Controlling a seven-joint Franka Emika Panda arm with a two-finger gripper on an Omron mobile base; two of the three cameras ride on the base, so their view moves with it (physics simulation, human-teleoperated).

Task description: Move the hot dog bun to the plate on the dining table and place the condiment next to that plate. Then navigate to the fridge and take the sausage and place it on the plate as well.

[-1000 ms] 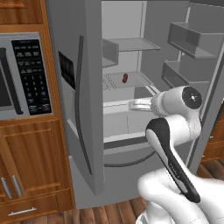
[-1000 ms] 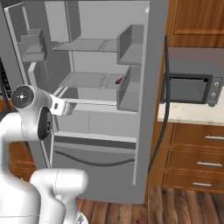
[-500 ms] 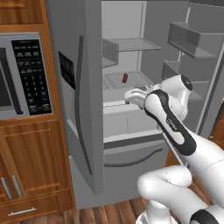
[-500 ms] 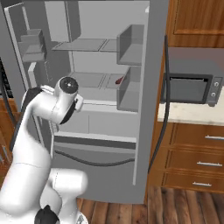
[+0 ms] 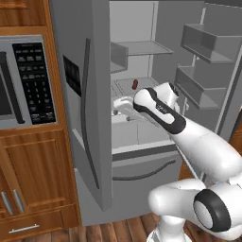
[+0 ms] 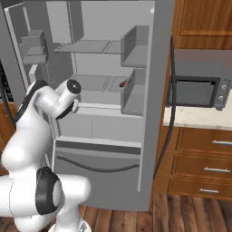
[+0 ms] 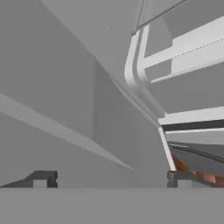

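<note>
- Arm (image 5: 165, 113) now reaches well into the open fridge (image 5: 137, 137); a second ago its wrist hung back outside the door line, half a second ago it was swinging forward, and now the hand is in front of and below the middle shelf (image 6: 93, 84), behind the left door's edge.
- Base has not driven: fridge, microwave (image 6: 195, 93) and cabinets sit at the same places in both base views across all three moments.
- Sausage (image 5: 134, 84), small and dark red, lies toward the back of that middle shelf, untouched and unmoved. From the right it shows as a red speck (image 6: 123, 83) beside the grey bin.
- Gripper (image 7: 109, 179) is spread wide: the two fingertips (image 7: 43, 178) stand far apart at the bottom of the hand view, with nothing between them.
- Hand camera looks at the left door's bare grey inner side and shelf edges, rolled over; the sausage is not among them, so the claw seems aimed left of and below it.
- Judgement: bun and condiment steps cannot be checked from these frames; the fetch at the fridge is under way but no grasp has begun.
- Next move likely calls for moving the hand left and pushing the left fridge door further open.
- Risk: shelf lip and bin crowd the approach.
</note>
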